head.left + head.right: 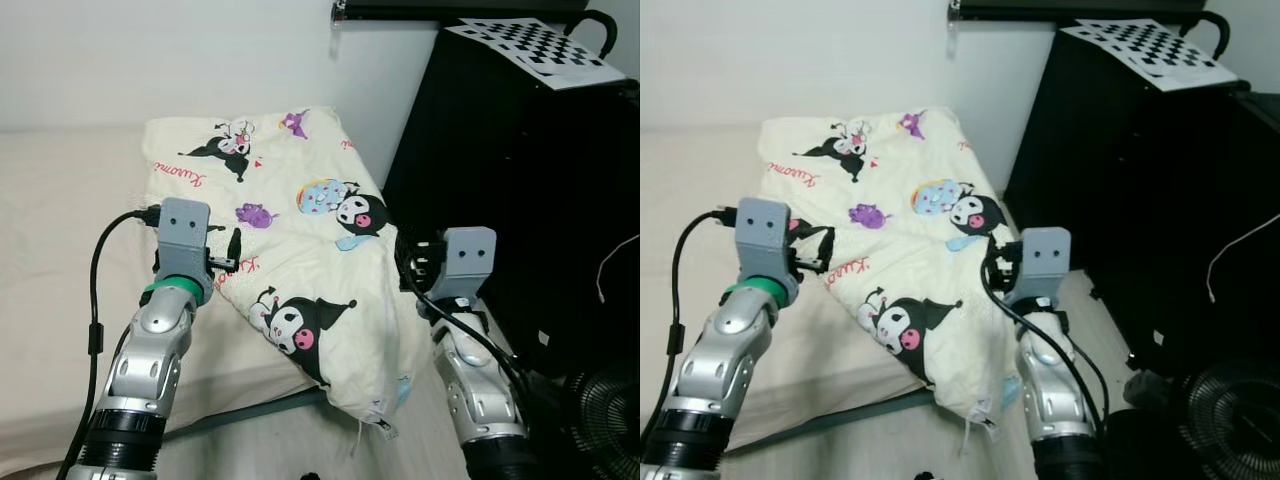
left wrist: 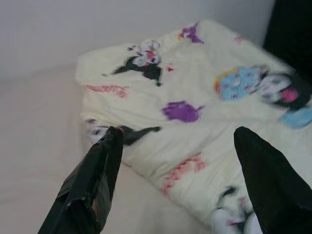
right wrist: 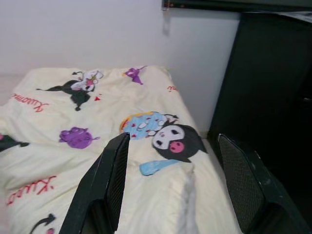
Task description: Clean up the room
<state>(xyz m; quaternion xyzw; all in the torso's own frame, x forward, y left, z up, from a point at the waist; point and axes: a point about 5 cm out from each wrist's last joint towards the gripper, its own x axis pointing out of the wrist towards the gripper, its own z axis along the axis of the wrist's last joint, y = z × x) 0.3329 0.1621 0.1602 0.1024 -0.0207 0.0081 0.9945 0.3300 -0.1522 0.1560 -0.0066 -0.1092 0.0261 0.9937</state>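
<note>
Presently the quilt [image 1: 290, 250], folded and cartoon-printed, lies askew on the bed [image 1: 60, 200], one corner drooping over the bed edge toward the floor beside the black cabinet [image 1: 500, 170]. The left tool [image 2: 178, 161] hovers over the quilt's near left edge, spread wide and gripping nothing. The right tool [image 3: 170, 180] hovers near the overhanging side, likewise spread. Risk: a one-sided pull would likely drag the quilt off the bed. A shallow pinch may catch only the top layer, unfolding it.
</note>
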